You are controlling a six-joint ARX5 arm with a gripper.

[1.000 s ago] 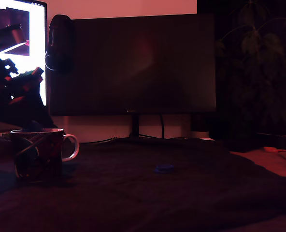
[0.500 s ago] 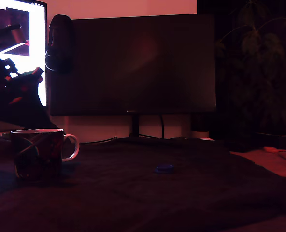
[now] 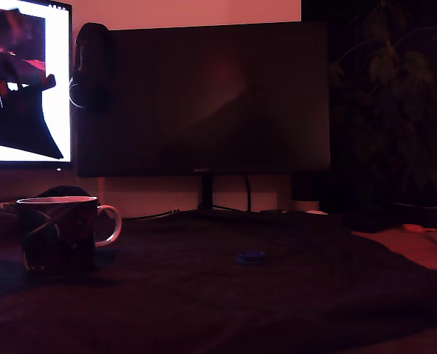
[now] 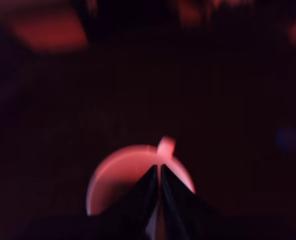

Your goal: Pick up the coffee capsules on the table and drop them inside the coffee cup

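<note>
The coffee cup (image 3: 58, 232) stands at the exterior view's left on the dark cloth, its light handle turned toward the blue capsule. That coffee capsule (image 3: 250, 257), low and blue, lies alone on the cloth mid-table. In the wrist view it is a faint blue blur (image 4: 289, 139). My gripper (image 4: 159, 175) hangs high over the cup's open mouth (image 4: 118, 175), fingers pressed together with only a thin slit between them. I see nothing held between them. In the exterior view my arm (image 3: 15, 110) is a dark silhouette against the lit screen, well above the cup.
A large dark monitor (image 3: 204, 96) on a stand fills the back. A bright screen (image 3: 56, 88) glows at the exterior view's upper left. A plant (image 3: 403, 96) stands at the right. The dark cloth (image 3: 226, 302) covers most of the table.
The arm has lifted from just behind and above the cup to high in front of the bright screen. Cup and blue capsule have not moved.
</note>
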